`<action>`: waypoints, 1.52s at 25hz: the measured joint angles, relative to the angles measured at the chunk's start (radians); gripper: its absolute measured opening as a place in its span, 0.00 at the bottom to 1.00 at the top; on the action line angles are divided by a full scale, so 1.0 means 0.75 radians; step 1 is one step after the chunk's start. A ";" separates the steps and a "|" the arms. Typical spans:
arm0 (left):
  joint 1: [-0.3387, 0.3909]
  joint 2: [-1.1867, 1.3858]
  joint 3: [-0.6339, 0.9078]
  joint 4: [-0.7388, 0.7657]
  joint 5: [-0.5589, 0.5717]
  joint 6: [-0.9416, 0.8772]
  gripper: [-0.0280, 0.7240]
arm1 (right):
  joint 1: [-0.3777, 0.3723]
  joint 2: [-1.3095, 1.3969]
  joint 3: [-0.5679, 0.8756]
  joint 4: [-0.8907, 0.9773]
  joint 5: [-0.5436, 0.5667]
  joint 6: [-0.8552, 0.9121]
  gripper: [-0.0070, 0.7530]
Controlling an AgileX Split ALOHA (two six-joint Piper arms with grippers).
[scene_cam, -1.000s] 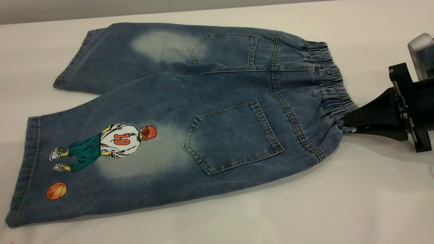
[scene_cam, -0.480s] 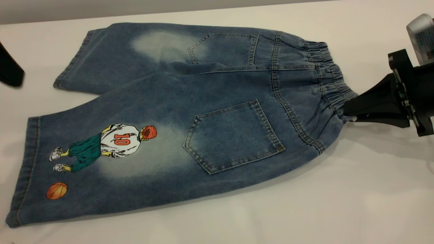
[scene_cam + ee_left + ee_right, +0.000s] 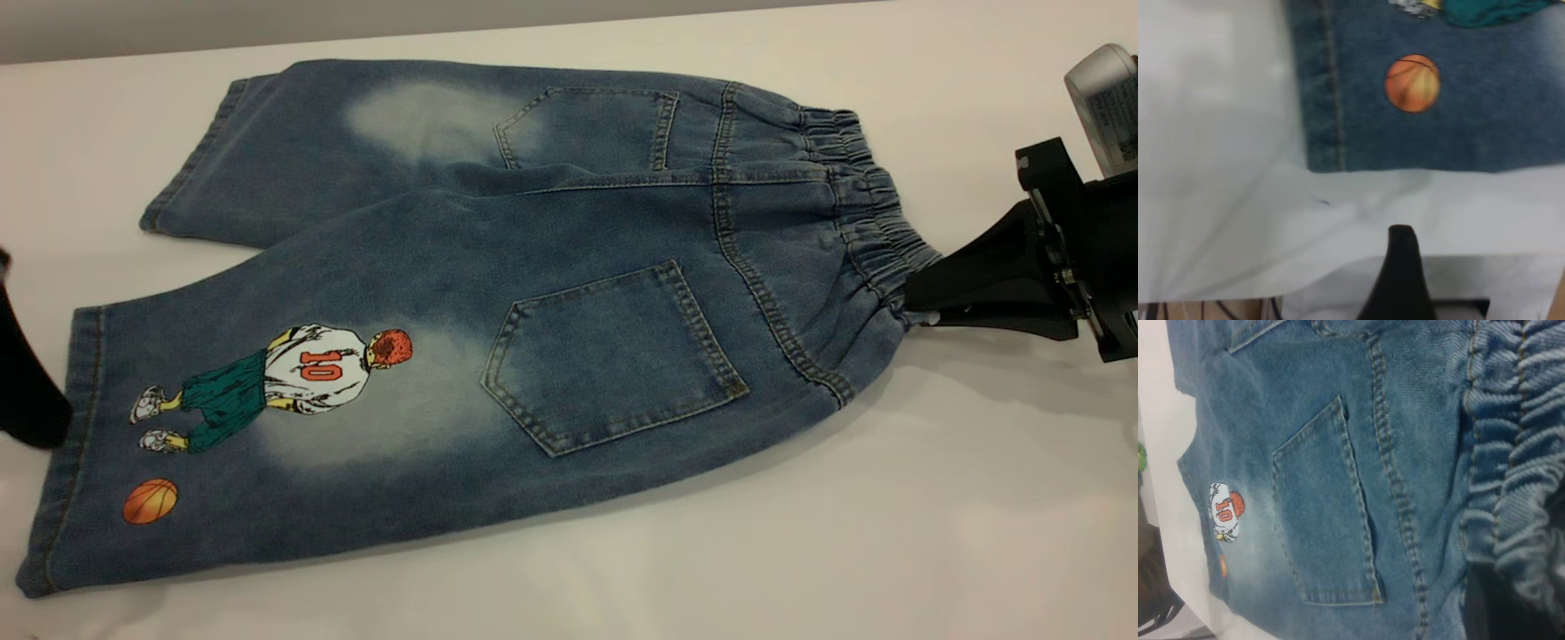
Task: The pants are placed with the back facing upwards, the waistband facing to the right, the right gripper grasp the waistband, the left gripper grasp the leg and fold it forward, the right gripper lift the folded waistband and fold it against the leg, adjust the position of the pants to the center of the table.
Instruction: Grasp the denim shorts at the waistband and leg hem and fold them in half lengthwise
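The left gripper is cut off by the exterior view's left edge, so only a dark rounded part shows beside the leg hem; in the left wrist view one black jaw tip shows, its finger spacing undeterminable; the right gripper tips are buried in the waistband gathers; its body runs off the right edge.

Right end effector: black wedge jaws, white-grey cylinder.
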 joint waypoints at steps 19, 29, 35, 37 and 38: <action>0.000 0.434 0.130 -0.014 -0.426 -0.021 0.75 | 0.000 0.000 0.000 0.001 0.015 0.000 0.05; 0.002 0.506 0.126 -0.011 -0.559 0.035 0.75 | 0.000 0.000 0.000 -0.004 0.015 0.000 0.05; 0.002 0.505 0.112 -0.010 -0.588 0.094 0.75 | 0.000 0.000 0.000 -0.004 0.015 0.000 0.05; 0.002 0.505 0.091 -0.010 -0.592 0.102 0.75 | 0.000 0.000 0.000 -0.005 0.016 0.000 0.05; 0.002 0.505 0.083 -0.010 -0.592 0.103 0.75 | 0.000 0.000 0.000 -0.005 0.016 0.000 0.05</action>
